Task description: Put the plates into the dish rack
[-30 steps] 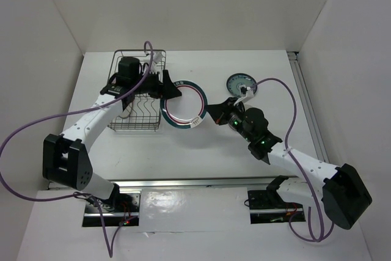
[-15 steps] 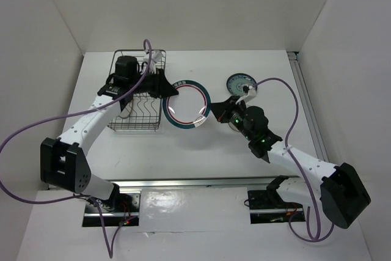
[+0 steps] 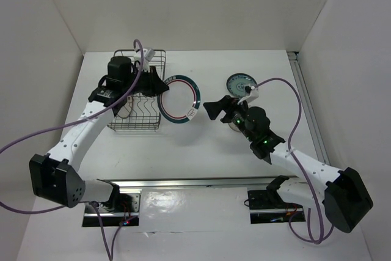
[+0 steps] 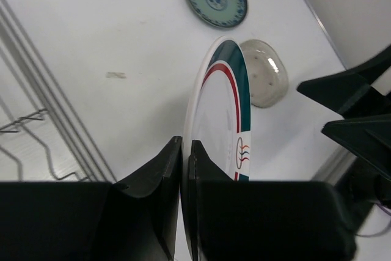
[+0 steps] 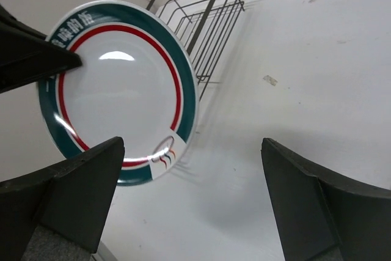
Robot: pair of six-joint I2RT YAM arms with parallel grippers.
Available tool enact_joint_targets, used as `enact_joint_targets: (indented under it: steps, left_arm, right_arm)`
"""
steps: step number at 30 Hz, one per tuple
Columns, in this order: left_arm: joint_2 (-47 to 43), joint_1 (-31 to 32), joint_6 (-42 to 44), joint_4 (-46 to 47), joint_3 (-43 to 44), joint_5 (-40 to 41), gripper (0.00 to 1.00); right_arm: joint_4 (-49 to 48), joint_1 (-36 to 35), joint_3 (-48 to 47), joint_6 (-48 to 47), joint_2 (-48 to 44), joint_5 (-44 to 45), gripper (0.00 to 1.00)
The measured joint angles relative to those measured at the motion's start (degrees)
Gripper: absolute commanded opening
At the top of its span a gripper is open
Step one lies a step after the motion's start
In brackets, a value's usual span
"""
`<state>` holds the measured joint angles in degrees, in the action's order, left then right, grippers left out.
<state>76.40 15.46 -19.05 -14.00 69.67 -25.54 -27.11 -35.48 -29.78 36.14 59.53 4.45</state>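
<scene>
Dish rack (image 3: pixel 139 99) over on the left of the table (image 3: pixel 201 145), dark wire, its prongs standing up along the bottom. I can't make out what, if anything, sits inside it under the arm. Right at its right-hand edge is the left hand (image 3: pixel 162 87), and it's got a grip. The fingers (image 4: pixel 160 169) are pinched almost together on the rim of the green-and-red-rimmed plate (image 3: pixel 180 99). That plate is up off the table, tipped on its edge, just beside the rack's right wall and not in it. Its white face is turned toward the other arm.

Across the gap, the right hand (image 3: pixel 211 109) points at the plate with its jaws spread wide. There's nothing between them, and it is clear of the rim. Behind it the teal patterned plate (image 3: pixel 240 83) lies flat on the table. The left wrist view also picks out the translucent grey plate (image 4: pixel 266 80), flat too, nearer the right hand than the teal one.
</scene>
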Motion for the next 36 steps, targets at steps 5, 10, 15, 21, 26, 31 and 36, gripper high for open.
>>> enact_joint_targets:
  steps: [5,10,15,21,26,31,36]
  left_arm:
    - [-3.6,0.0,2.6,-2.7,0.9,9.0,0.02]
    - [-6.6,0.0,5.2,-7.3,3.9,19.9,0.03]
    - [-6.6,0.0,5.8,-10.3,7.9,26.7,0.03]
    - [-6.6,-1.6,7.7,-12.9,7.8,31.1,0.03]
    - [-6.0,-6.1,9.8,-13.2,7.9,33.6,0.00]
    - [-3.4,-8.5,12.0,-13.6,10.0,37.8,0.00]
    - [-3.2,-8.5,14.8,-13.0,9.9,41.1,0.00]
  right_arm:
    - [5.6,0.0,-2.2,-1.8,-1.9,2.3,1.00]
    - [12.0,0.0,-6.3,-4.4,-2.2,4.0,1.00]
    - [15.6,0.0,-7.9,-6.7,-2.1,4.1,1.00]
    - [17.9,0.0,-9.3,-9.3,-0.3,2.8,1.00]
    - [19.0,0.0,-10.0,-10.8,1.7,1.0,1.00]
    - [20.4,0.0,-11.4,-12.2,3.7,-0.7,1.00]
    - [20.6,0.0,-12.2,-12.9,3.7,-3.3,1.00]
